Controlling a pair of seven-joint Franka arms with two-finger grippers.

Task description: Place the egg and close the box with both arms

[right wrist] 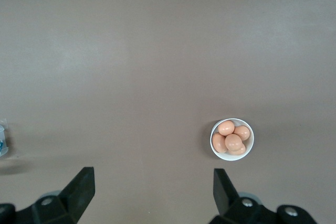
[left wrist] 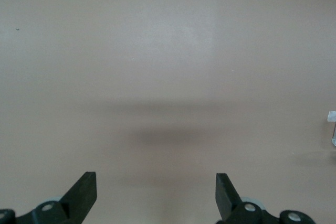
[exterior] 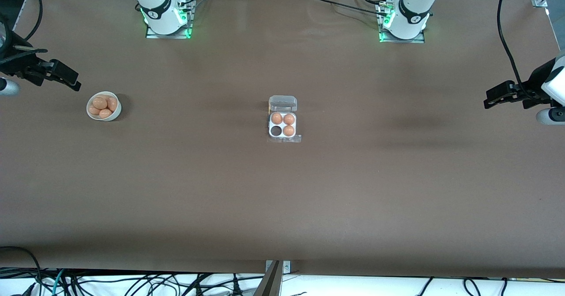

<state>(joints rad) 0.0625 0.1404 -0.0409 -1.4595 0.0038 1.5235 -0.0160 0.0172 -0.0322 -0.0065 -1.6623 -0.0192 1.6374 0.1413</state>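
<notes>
Front view: box point(exterior: 283, 124) at mid-table, lid thrown back and lying flat on the table, on the side toward the arm bases. Three brown eggs in the pale tray: two in the cells nearest the lid, one in the cell nearer the camera toward the left arm's end. Fourth cell, nearer the camera toward the right arm's end, dark and unfilled.

Toward the right arm's end of the table, well apart from the box: round white bowl point(exterior: 104, 106) heaped with loose brown eggs point(exterior: 102, 105), four or so. No single one marked out as the egg to place; all alike. Same bowl point(right wrist: 232, 139) seen from above in the right wrist view, eggs point(right wrist: 231, 138) piled inside.

Right gripper point(exterior: 66, 79) hanging above the table edge at its own end, near the bowl but not over it; fingers spread wide, nothing between them, as the right wrist view point(right wrist: 153, 184) confirms.

Left gripper point(exterior: 493, 98) hanging over bare table at the left arm's end, well apart from the box; fingers likewise spread wide and holding nothing, left wrist view point(left wrist: 156, 187) showing only brown tabletop point(left wrist: 168, 66) between them.

Both arms waiting, bases lit green at the table's upper edge.
</notes>
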